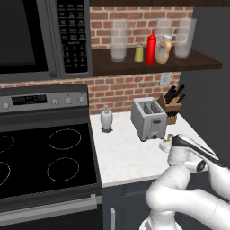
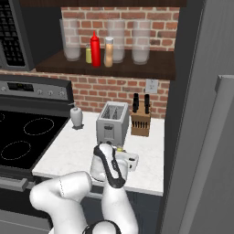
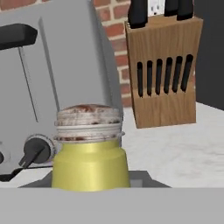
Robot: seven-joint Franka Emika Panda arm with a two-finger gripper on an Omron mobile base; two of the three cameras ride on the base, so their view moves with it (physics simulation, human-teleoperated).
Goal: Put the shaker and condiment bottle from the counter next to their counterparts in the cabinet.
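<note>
While fingers grip the shaker, toaster and knife block crowd behind

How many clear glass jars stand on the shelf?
3: one jar at the left, one behind the bottles, one at the right. None seems hidden.

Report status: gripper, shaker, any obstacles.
Gripper shut on shaker, low on counter. Bottle already shelved. Toaster close alongside.

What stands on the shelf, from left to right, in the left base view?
Glass jar → pale shaker → red bottle → orange bottle → glass jar.
</note>
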